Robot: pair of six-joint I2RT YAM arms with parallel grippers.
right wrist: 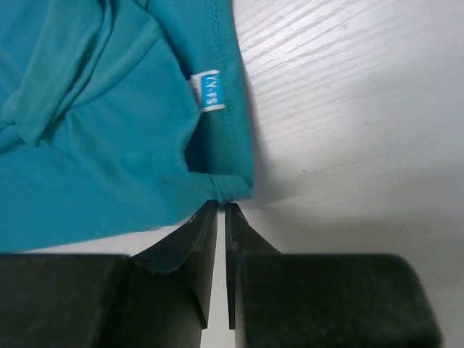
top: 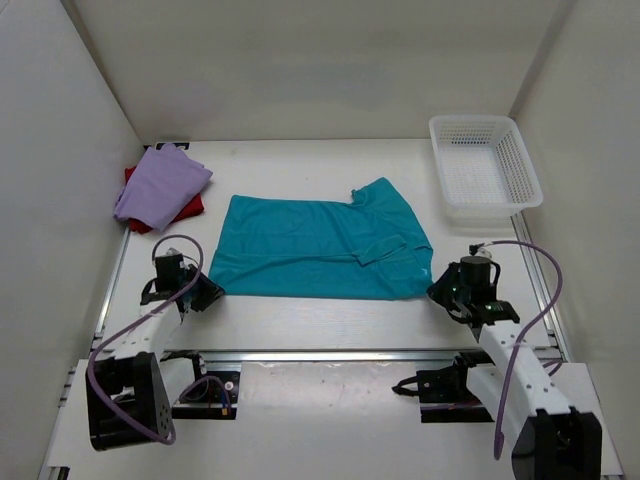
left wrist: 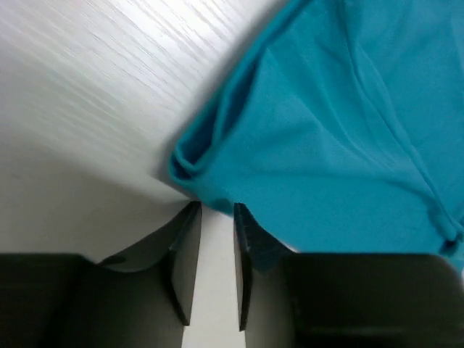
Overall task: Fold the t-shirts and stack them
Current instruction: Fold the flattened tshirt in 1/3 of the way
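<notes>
Three t-shirts were on the table [top: 330, 325]. The teal t-shirt [top: 320, 250] lay spread across the middle, and its right part was doubled over in folds I could not sort out from above. At the far left, the lavender t-shirt [top: 160, 185] lay folded on top of the dark red t-shirt [top: 190, 208]. It hid most of the red one, so only a red edge showed on the near and right sides. A white mesh basket [top: 470, 122] stood at the far right.

My left gripper [left wrist: 216, 209] was low at the teal shirt's near left corner. Its jaws stood a narrow gap apart, with bare table showing between them. The rolled corner of cloth sat just past the tips, touching or nearly so.

My right gripper [right wrist: 221, 208] was at the near right corner, jaws drawn together to a thin slit. The hem corner met the tips, but I could not make out whether any cloth was nipped there. A small blue label [right wrist: 209, 90] showed on the hem, its print too small to read. Both wrist views were cut off below by my own finger blocks.
</notes>
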